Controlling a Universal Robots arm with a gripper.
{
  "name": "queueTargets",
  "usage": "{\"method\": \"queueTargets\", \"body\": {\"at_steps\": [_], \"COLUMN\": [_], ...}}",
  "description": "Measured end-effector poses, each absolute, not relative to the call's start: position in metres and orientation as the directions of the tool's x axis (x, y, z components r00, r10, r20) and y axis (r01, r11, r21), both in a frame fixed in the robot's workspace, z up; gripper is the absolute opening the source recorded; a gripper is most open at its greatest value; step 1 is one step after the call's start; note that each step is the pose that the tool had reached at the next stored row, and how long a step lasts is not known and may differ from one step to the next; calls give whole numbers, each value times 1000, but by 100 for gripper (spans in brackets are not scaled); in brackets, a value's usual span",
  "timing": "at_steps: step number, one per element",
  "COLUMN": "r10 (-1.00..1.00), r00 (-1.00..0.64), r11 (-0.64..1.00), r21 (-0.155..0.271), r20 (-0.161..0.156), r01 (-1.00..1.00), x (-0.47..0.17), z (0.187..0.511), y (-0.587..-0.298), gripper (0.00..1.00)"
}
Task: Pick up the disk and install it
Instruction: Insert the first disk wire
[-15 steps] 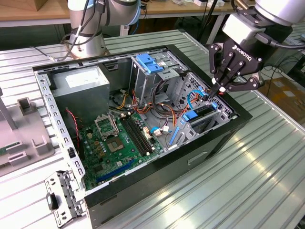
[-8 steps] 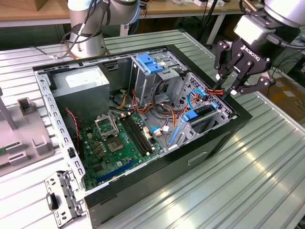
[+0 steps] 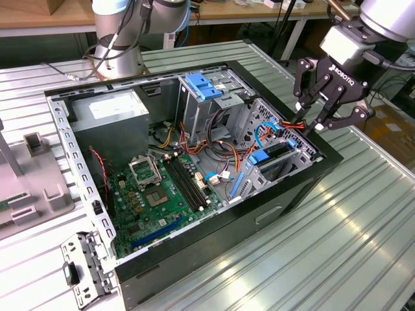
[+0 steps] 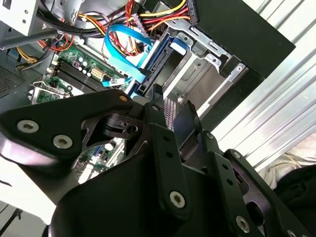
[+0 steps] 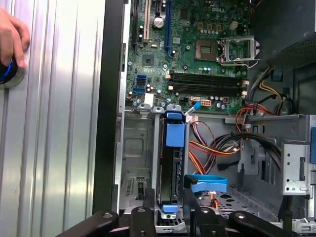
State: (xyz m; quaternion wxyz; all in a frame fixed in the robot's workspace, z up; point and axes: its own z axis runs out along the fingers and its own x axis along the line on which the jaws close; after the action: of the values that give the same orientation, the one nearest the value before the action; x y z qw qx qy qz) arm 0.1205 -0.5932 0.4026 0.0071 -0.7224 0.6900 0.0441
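Most of the job looks done: the disk (image 3: 275, 153) stands on edge inside a drive bay of the computer case (image 3: 305, 188), right of centre in the exterior view, and the first wrist view shows its blue carrier tab (image 5: 175, 134) at the bay's mouth. The gripper (image 3: 314, 127) hangs just above that bay, toward the exterior frame's upper right, fingers parted and holding nothing. Whether the disk is fully seated or cabled, I cannot tell.
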Motion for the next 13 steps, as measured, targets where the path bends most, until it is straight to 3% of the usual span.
{"method": "queueTargets", "body": {"at_steps": [13], "r10": [-996], "r00": [49], "r11": [-53], "r21": [51], "r20": [-73], "r01": [-997], "x": [130], "z": [399], "y": [-593], "gripper": [36]}}
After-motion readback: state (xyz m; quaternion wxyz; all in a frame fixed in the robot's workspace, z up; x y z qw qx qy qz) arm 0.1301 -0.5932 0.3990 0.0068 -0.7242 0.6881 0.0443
